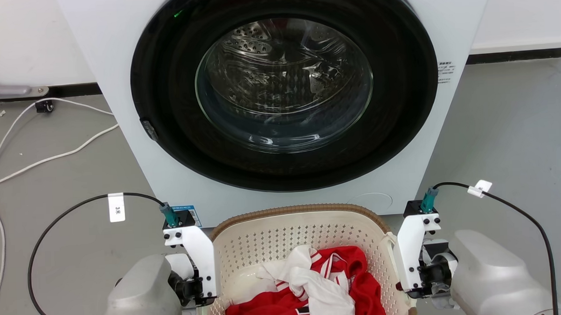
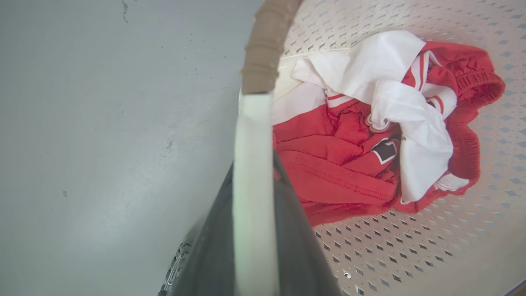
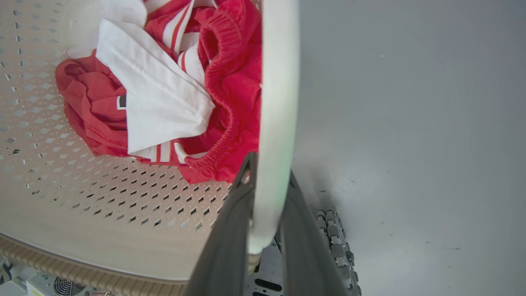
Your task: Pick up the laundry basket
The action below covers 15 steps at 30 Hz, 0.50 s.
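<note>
— What was shown by the head view that was missed by the wrist views?

— The washing machine (image 1: 283,106) was shown beyond both hands, and white cables (image 1: 52,156) were seen on the floor (image 1: 508,135), out past the left hand (image 2: 254,181). The laundry basket (image 1: 301,209) was framed between the two hands, just short of the machine.

— And what was added by the wrist views?

— The grips themselves. In the left wrist view two dark fingers (image 2: 300,238) were seen pressed against either side of a white handle (image 2: 251,123), so that hand was clamped on it. The brown rim (image 2: 267,45) was seen just beyond the fingertips. Red and white clothes (image 2: 349,156) were seen inside the basket, inward of the hand, and bare floor was seen outward of it.

— Was the right hand (image 3: 268,181) found the same?

— It was. It was closed on the other handle (image 3: 279,82), with the clothes inward of it. Whether the basket was resting on the floor could not be told.
</note>
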Tool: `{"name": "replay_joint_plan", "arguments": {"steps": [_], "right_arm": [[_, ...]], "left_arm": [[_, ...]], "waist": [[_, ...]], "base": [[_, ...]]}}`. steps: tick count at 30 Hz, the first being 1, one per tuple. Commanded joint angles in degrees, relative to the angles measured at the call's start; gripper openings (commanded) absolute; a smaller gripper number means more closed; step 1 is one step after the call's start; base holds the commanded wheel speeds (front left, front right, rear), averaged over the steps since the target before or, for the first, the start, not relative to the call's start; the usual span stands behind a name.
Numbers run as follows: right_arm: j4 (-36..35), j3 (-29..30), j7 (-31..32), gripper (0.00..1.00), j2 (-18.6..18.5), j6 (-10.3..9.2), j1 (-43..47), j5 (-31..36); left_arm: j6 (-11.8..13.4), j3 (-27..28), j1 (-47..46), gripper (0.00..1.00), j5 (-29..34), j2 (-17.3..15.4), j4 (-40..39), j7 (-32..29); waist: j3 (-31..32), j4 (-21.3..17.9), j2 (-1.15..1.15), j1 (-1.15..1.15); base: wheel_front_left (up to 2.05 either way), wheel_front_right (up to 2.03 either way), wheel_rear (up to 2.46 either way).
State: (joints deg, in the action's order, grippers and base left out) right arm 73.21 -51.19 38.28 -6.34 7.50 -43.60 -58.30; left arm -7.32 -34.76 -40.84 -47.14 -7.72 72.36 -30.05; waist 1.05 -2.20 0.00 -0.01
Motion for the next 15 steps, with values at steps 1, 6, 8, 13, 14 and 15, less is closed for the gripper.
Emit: {"name": "replay_joint_plan", "arguments": {"steps": [1, 6, 8, 13, 14, 15], "right_arm": [[0.2, 0.1, 0.0, 0.00, 0.0, -0.02, 0.4, -0.2], [0.3, 0.0, -0.3, 0.00, 0.2, -0.02, 0.4, -0.2], [0.4, 0.0, -0.3, 0.00, 0.3, -0.02, 0.4, -0.2], [0.4, -0.1, -0.5, 0.00, 0.4, -0.02, 0.4, -0.2], [0.4, -0.1, -0.5, 0.00, 0.4, -0.01, 0.4, -0.2], [0.4, -0.1, -0.5, 0.00, 0.4, -0.02, 0.4, -0.3]], "left_arm": [[-0.2, -0.2, 0.4, 0.00, -0.3, 0.0, -0.1, 0.3], [-0.2, -0.8, 0.4, 0.00, -0.5, 0.1, 0.0, 0.5], [-0.2, -1.0, 0.4, 0.00, -0.8, 0.2, 0.1, 0.4], [-0.2, -1.4, 0.5, 0.00, -1.3, 0.3, 0.2, -0.1], [-0.2, -1.5, 0.5, 0.00, -1.4, 0.3, 0.2, -0.1], [-0.2, -1.6, 0.6, 0.00, -1.6, 0.3, 0.2, -0.1]], "waist": [[0.0, 0.1, 0.00, 0.01], [0.1, 0.1, 0.00, 0.01], [0.0, 0.1, 0.00, 0.01], [0.0, 0.1, 0.00, 0.01], [0.0, 0.1, 0.00, 0.01], [0.0, 0.1, 0.00, 0.01]], "base": [[0.00, 0.00, 0.00], [0.00, 0.00, 0.00], [0.00, 0.00, 0.00], [0.00, 0.00, 0.00], [0.00, 0.00, 0.00], [0.00, 0.00, 0.00]]}}
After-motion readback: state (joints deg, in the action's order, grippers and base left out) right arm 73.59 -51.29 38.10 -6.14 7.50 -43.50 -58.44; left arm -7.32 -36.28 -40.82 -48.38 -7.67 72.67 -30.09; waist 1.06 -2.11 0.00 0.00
